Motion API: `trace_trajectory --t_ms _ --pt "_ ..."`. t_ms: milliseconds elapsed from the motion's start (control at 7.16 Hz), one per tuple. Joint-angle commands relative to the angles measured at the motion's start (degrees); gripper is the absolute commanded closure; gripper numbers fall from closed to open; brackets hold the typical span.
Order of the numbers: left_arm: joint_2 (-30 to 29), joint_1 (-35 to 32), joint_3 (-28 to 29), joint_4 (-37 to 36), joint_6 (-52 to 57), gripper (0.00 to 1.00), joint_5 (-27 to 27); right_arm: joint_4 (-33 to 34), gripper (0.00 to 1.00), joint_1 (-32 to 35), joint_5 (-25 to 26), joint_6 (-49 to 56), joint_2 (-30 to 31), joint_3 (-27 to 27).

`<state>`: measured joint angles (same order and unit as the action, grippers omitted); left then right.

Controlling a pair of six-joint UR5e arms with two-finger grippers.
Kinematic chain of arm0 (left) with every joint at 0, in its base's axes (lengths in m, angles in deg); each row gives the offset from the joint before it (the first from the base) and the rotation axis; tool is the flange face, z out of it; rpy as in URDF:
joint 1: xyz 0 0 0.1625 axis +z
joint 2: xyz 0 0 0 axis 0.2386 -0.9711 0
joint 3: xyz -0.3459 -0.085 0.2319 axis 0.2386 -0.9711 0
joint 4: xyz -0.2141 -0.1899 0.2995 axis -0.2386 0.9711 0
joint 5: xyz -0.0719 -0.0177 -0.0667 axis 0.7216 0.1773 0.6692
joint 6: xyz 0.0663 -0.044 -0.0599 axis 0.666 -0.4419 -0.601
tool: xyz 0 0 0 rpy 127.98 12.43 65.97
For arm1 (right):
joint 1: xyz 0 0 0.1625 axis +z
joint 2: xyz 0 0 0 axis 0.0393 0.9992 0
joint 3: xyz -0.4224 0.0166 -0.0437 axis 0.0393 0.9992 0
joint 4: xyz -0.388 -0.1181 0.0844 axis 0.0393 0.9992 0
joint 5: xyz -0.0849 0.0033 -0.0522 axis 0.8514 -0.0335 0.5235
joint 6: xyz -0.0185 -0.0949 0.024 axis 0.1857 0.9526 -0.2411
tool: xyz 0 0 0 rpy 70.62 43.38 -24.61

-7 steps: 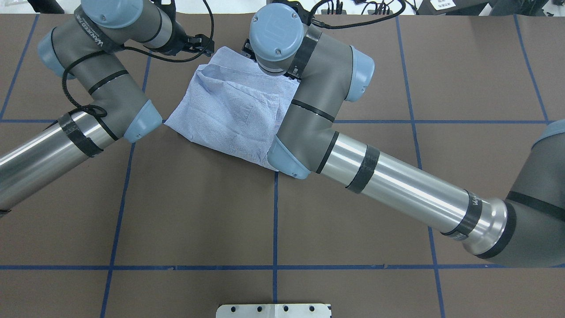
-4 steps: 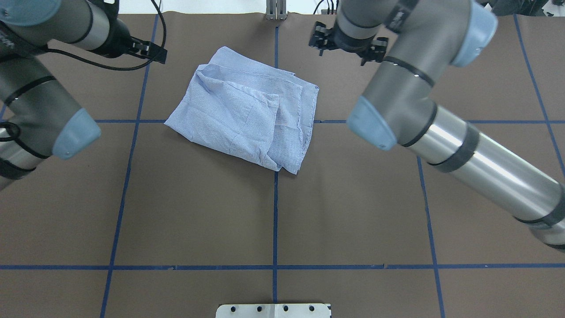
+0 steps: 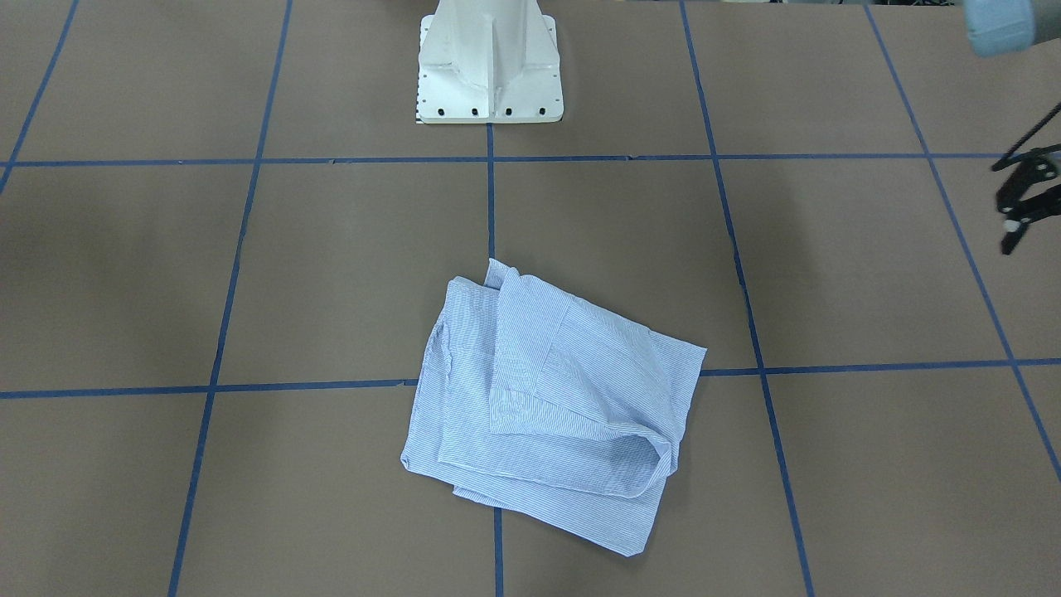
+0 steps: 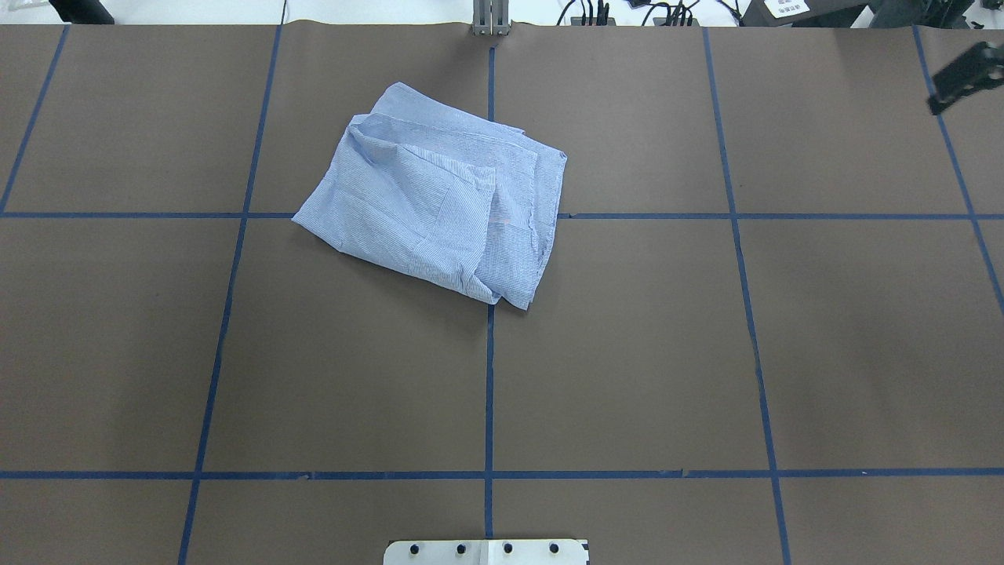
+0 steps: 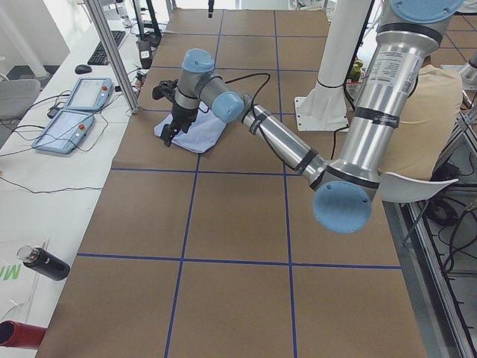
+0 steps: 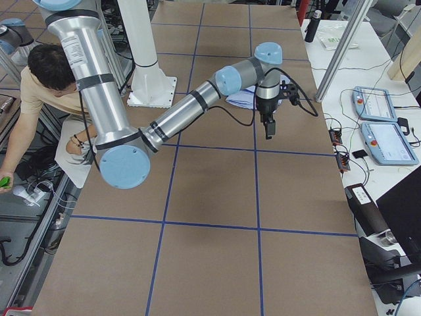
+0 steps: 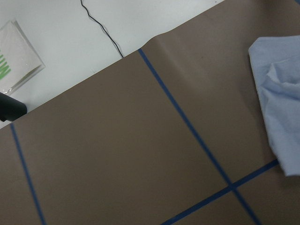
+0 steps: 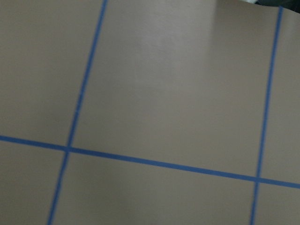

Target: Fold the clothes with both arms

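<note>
Shirt lies folded but rumpled on the brown table, over a crossing of blue tape lines, far side from the base; L gripper at front view's edge, R gripper at overhead's top right; both well apart from the cloth; L gripper open; R fingers only partly seen, blurred, so can't tell if open or closed.

Robot lab; teach pendants

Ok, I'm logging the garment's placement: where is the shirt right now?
In the overhead view the shirt lies on the table's far half, over the crossing of two blue tape lines, mostly on the robot's left side.
</note>
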<state>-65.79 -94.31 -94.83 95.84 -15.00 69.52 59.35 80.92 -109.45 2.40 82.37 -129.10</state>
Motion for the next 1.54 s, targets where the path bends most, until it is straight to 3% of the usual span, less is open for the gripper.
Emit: trace_trajectory --t_ms 0,140,419,698,978,1397 --pt "11.4 -9.2 0.2 0.3 5.2 0.0 3.0 -0.1 0.0 11.6 -4.2 16.0 13.6 -0.1" --pt "12.2 -10.7 3.8 0.6 5.7 0.0 2.2 -2.8 0.0 12.8 -4.5 15.6 19.8 0.0" --pt "12.6 -12.9 4.9 0.7 5.4 0.0 2.8 -11.1 0.0 12.8 -3.2 15.5 26.4 3.9" --pt "13.2 -13.2 5.3 -1.4 5.2 0.0 2.7 -19.4 0.0 12.6 -3.2 14.8 26.5 8.8" --pt "17.6 -12.9 5.1 -0.7 -1.3 0.0 10.5 -23.2 0.0 10.9 -3.5 9.5 26.5 8.6" --pt "18.1 -12.9 4.8 -0.5 -1.1 0.0 10.6 -23.8 0.0 10.1 -7.5 8.7 25.8 8.0"
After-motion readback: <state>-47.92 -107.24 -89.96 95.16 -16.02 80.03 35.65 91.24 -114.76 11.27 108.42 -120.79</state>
